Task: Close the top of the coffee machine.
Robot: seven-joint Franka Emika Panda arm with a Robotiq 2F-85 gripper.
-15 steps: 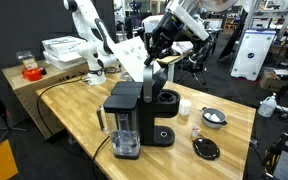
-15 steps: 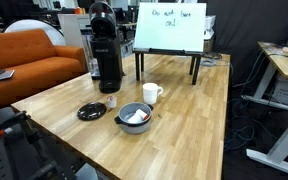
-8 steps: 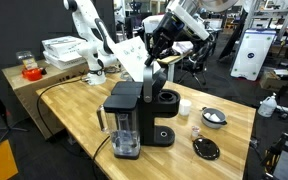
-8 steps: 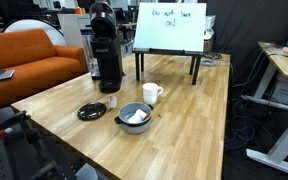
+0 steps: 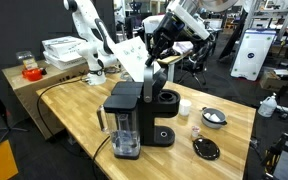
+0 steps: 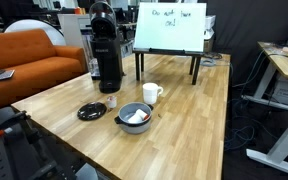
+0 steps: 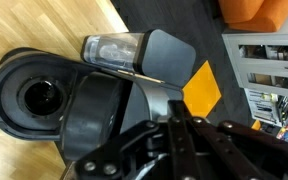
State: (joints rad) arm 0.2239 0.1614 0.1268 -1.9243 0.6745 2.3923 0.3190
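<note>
The black coffee machine stands mid-table with its clear water tank at the front; it also shows in an exterior view. Its top stands raised, nearly upright, beside the open round brew chamber. My gripper hangs just above the raised top's upper edge, fingers pressed together. In the wrist view the shut fingers sit over the grey curved top, with the brew chamber and the water tank beyond. I cannot tell whether the fingers touch the top.
On the wooden table are a white cup, a grey bowl, a round black dish and a small pod. A whiteboard sign stands behind. A plastic box sits on the side bench.
</note>
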